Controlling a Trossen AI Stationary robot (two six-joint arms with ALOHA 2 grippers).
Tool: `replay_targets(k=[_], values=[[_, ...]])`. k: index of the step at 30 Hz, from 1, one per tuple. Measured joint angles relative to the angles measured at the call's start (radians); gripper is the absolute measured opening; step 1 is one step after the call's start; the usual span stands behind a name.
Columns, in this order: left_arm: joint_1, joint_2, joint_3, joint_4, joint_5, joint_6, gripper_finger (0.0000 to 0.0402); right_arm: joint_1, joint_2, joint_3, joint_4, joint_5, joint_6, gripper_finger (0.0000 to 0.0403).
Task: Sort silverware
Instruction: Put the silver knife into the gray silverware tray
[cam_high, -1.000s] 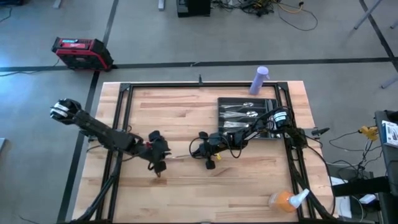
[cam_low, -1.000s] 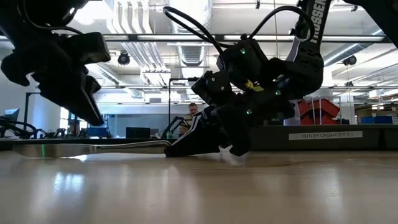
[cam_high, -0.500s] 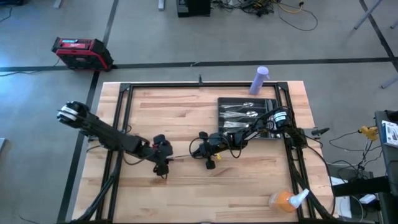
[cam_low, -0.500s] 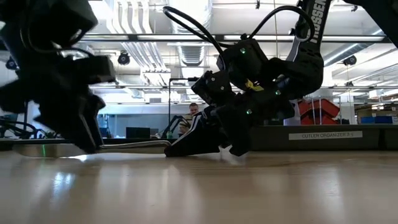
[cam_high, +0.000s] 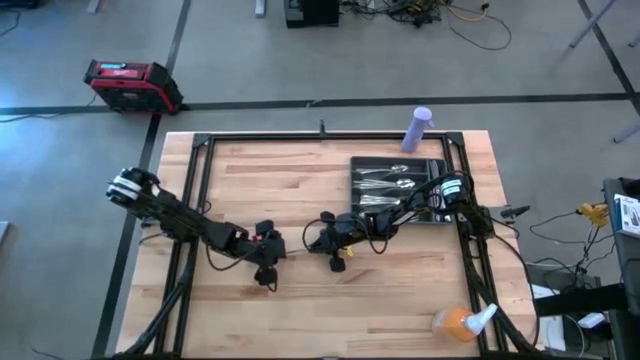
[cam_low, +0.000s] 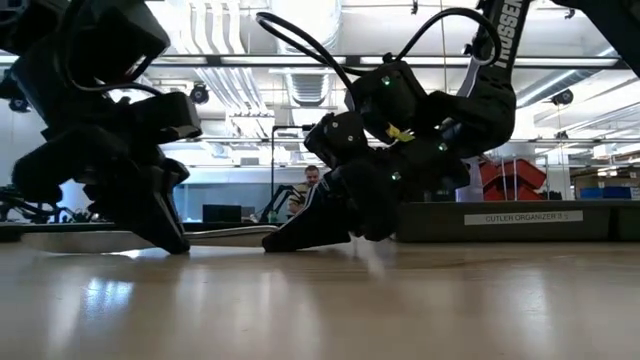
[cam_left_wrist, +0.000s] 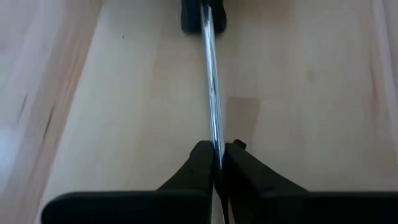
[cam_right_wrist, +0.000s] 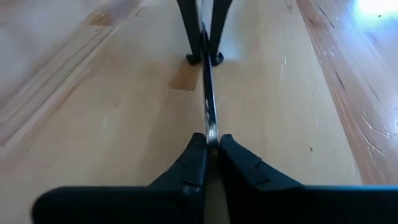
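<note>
- High view: the left gripper (cam_high: 268, 262) and the right gripper (cam_high: 328, 243) face each other low over the middle of the wooden table (cam_high: 300, 310), near one another. A thin piece of silverware (cam_high: 296, 251) bridges the short gap between them. Behind the right arm, the dark grey tray (cam_high: 437, 166) sits toward the table's far right, with more shiny pieces (cam_high: 385, 183) lying in its compartments. A purple cylinder (cam_high: 417, 128) stands at the far edge just beyond the tray, and an orange spray bottle (cam_high: 461, 321) lies near the right front corner. A red case (cam_high: 132, 85) rests on the floor beyond the table's left side.
- Low view: both grippers reach down to the tabletop, the left gripper (cam_low: 165, 236) on the picture's left and the right gripper (cam_low: 300, 235) nearer the middle. The silverware piece (cam_low: 215, 236) runs level between them, just above the wood. The tray (cam_low: 520, 220) shows behind the right arm, labelled as a cutlery organizer. A person (cam_low: 308, 190) sits far off in the room.
- Left wrist view: the left gripper's two dark fingers (cam_left_wrist: 202, 163) are pressed together on the middle part of the silverware piece (cam_left_wrist: 212, 93), which stretches away to the other gripper (cam_left_wrist: 203, 15) at its far end.
- Right wrist view: the right gripper's fingers (cam_right_wrist: 199, 155) are clamped on one end of the same piece (cam_right_wrist: 206, 106); it is thin and seen edge-on, so whether it is a knife, fork or spoon cannot be told. The left gripper (cam_right_wrist: 203, 43) grips it partway along.
</note>
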Motion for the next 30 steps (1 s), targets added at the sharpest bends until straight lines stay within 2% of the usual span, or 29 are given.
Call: replay_targets(k=[4,7,12,19,22,25,30], values=[[0.002,0.002,0.002,-0.011,0.000,0.011,0.0010,0.000,0.003,0.019,-0.010,-0.003,-0.011,0.0069],[0.002,0.002,0.002,-0.010,-0.001,0.012,0.0009,-0.001,0.003,0.032,-0.019,-0.003,-0.018,0.0075],[0.009,0.002,0.001,-0.001,0.003,-0.004,0.0032,-0.001,0.005,0.038,-0.023,-0.004,-0.025,0.0013],[0.014,-0.024,0.000,0.005,-0.019,0.028,0.0087,-0.001,-0.002,0.040,-0.028,-0.002,-0.005,0.0005],[0.015,-0.103,-0.006,-0.070,-0.033,0.037,0.0104,0.000,-0.032,0.042,-0.076,0.024,0.013,0.0004],[0.013,-0.229,-0.003,-0.148,-0.089,0.035,0.0117,0.010,-0.088,0.037,-0.164,0.083,-0.002,0.0003],[-0.011,-0.430,-0.003,-0.288,-0.257,0.038,0.0128,0.038,-0.201,0.031,-0.354,0.271,-0.066,0.0001]])
